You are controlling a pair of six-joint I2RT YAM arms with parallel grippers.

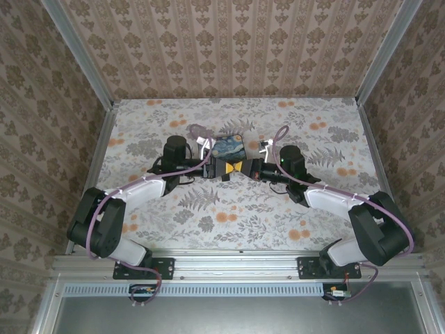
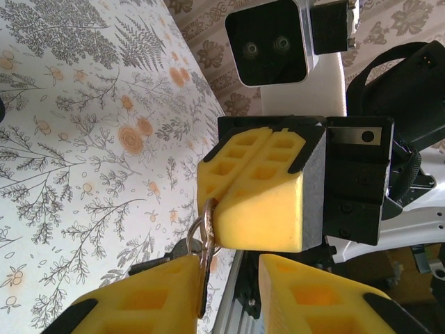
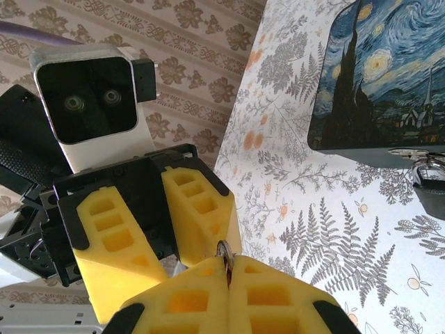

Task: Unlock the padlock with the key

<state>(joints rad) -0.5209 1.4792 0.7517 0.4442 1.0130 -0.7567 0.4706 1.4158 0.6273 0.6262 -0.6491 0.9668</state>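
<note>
Floral-print tabletop [image 1: 208, 209] spreads under both arms, and you have them meeting nose to nose just in front of the dark blue box with the swirly starry-night print [image 1: 233, 147]. Your right gripper [image 3: 226, 268] has its yellow fingers pressed together on the tiny silvery metal key [image 3: 224, 249], a bit of which pokes out at the seam. Your left gripper [image 2: 233, 282] faces it with jaws apart, one finger close against a small metal ring [image 2: 206, 226] hanging from the right fingertips. At the edge of the right wrist view, what looks like the small dark-grey metal padlock [image 3: 430, 186] lies on the table just beside the box, partly cut off.
</note>
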